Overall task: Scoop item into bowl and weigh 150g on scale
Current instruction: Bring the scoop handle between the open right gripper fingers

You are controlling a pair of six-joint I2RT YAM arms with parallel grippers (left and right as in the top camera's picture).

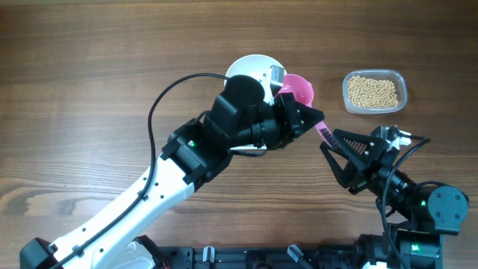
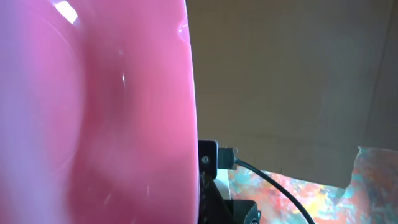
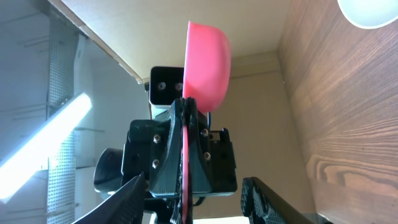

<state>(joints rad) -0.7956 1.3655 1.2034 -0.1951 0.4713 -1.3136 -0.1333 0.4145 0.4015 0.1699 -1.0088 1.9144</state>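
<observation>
Pink scoop (image 2: 93, 112) is clamped in left end effector (image 1: 308, 116); right end effector (image 1: 330, 142) stands apart near its handle.

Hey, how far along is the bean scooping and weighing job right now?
Early. Done: the left gripper is shut on the pink scoop, near the white bowl. In hand: the right gripper, fingers open, sits by the scoop's handle, apparently for a handover. Left: the beans lie in the clear container and the scoop looks empty, so scooping and weighing remain.
</observation>
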